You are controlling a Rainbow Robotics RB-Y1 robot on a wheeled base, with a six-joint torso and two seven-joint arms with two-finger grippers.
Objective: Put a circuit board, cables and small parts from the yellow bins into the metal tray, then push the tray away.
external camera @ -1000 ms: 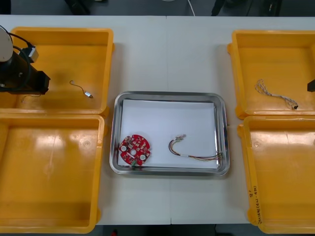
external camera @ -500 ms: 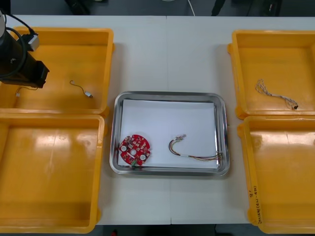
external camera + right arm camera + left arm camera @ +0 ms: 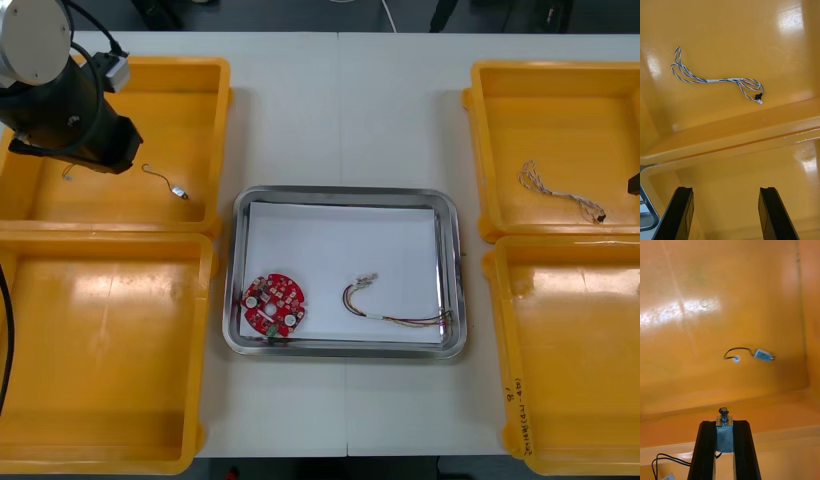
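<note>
Small metal part (image 3: 724,437), pinched in the left claw (image 3: 724,423) over a yellow bin (image 3: 200,62), must be lifted clear before crossing to the metal tray (image 3: 345,192); right claw (image 3: 726,191) spread.

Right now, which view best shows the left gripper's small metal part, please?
Left wrist view: the small metal part sits between the left gripper's jaws. In front view the arm covers it; right wrist view faces a cable.

Front camera looks steeply down; wrist cameras closely face yellow bins (image 3: 100,330).
</note>
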